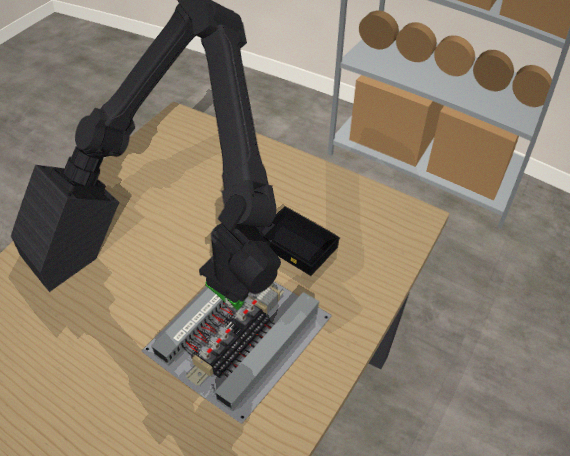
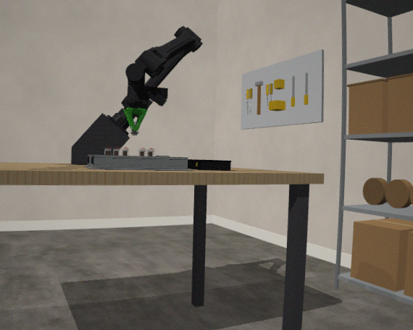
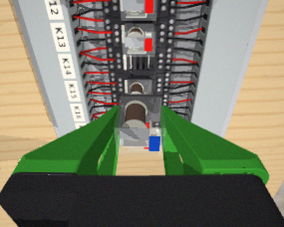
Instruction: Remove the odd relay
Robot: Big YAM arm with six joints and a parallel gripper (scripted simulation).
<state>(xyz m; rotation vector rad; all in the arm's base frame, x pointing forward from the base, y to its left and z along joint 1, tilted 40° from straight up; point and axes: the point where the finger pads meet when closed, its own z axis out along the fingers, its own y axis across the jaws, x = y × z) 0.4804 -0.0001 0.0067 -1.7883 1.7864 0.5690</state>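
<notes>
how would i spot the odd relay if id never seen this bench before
Find the grey panel on the wooden table, beside the black tray. The relay is clamped in the green gripper, lifted above the row. Its test button is blue; the neighbours' are red.

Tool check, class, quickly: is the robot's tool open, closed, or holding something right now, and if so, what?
Tool: closed on the relay with the blue button, lifted clear of its socket.
</notes>
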